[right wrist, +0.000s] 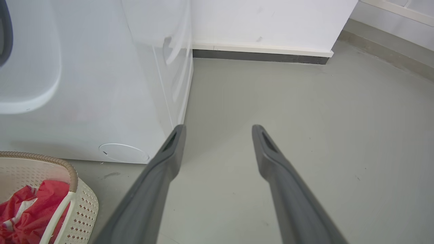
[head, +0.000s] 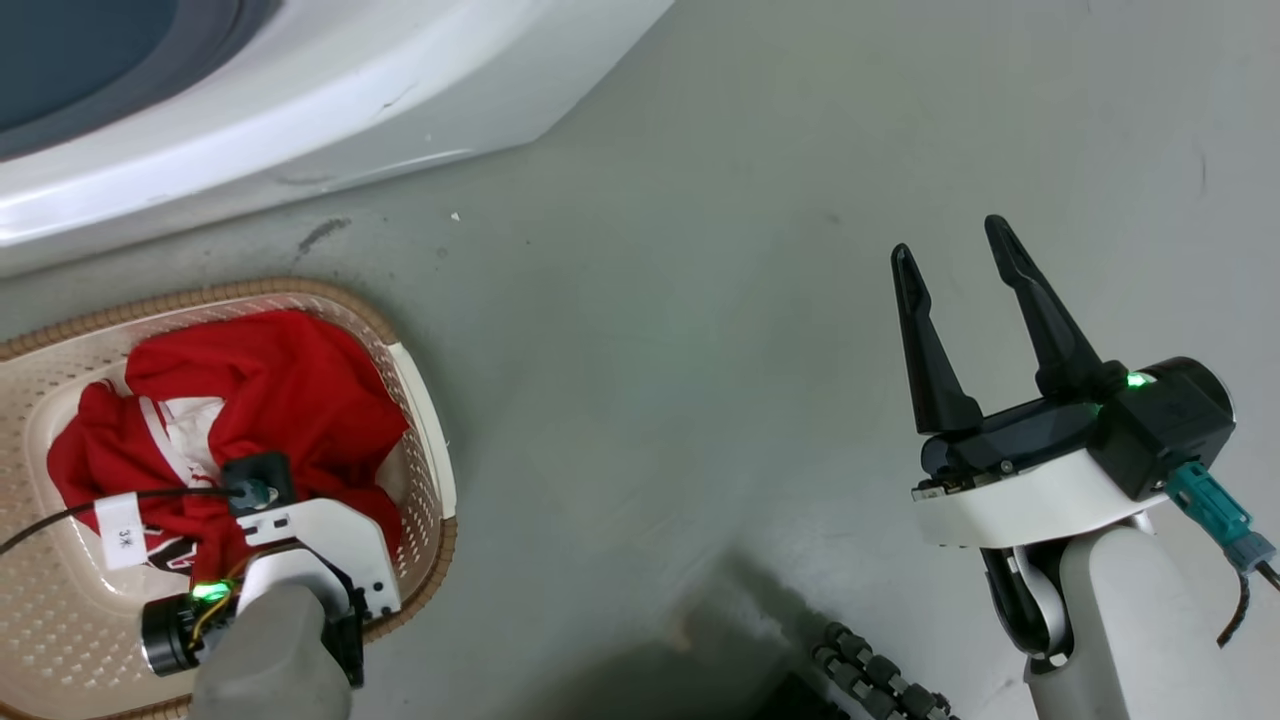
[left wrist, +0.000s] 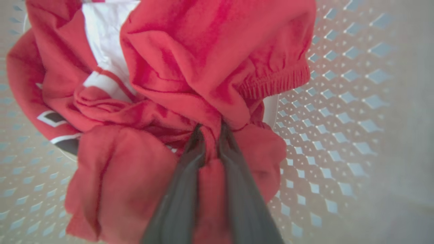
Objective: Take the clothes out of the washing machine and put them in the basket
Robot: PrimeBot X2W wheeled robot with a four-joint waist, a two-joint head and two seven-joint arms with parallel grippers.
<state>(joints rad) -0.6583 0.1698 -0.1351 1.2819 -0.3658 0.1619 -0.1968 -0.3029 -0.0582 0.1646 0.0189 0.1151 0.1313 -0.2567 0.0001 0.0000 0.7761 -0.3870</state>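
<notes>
My left gripper (left wrist: 210, 131) is clamped on a fold of the clothes (head: 270, 390), which lie inside the basket (head: 250, 291). The washing machine (head: 300, 110) stands just beyond the basket. My right gripper (head: 949, 238), fingers spread and empty, hangs over the floor (head: 650, 350) well to the basket's right.

Clothes (head: 270, 400) in basket (head: 425, 410), just before washing machine (head: 300, 110)

Red clothes (head: 280, 390) with white patches lie in the cream, diamond-perforated, brown-rimmed basket (head: 60, 620); beside the basket, a white washing machine (head: 350, 100).
</notes>
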